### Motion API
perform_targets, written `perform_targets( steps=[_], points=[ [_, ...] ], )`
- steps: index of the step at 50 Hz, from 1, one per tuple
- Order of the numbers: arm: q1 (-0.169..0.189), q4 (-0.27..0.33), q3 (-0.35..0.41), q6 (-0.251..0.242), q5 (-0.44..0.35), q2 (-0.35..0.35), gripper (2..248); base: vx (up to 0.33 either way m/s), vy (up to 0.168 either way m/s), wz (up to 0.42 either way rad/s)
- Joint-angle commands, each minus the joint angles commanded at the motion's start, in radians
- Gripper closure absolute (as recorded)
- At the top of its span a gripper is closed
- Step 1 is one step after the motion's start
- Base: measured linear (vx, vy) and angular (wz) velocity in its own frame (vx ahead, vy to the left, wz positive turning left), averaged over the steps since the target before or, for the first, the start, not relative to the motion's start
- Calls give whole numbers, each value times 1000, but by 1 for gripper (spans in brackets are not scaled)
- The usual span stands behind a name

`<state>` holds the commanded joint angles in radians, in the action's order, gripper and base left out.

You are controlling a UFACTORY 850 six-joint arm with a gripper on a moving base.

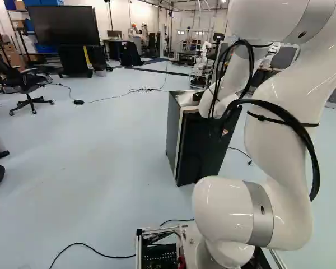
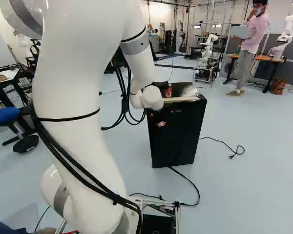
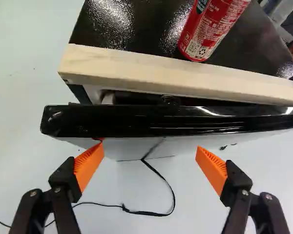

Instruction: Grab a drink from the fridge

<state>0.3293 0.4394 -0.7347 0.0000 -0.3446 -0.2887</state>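
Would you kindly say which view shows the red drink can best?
The wrist view: the red drink can is large there, though partly cut off. The right base view shows it tiny; the left, not discernibly.

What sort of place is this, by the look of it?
Probably a robotics lab or workshop: another robot stands beyond the small black fridge, and at the left of the left base view there are a large dark screen and an office chair.

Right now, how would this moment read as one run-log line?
gripper: open, holding nothing, near upper front edge of fridge | red can: upright on fridge top, beside wooden strip | grab: not yet made
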Motion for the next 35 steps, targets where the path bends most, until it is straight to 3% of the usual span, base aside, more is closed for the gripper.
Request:
perform_targets(
  steps=[35],
  points=[
    [-9, 0, -45, 0, 0, -37, 3, 0, 0, 0]
  ],
)
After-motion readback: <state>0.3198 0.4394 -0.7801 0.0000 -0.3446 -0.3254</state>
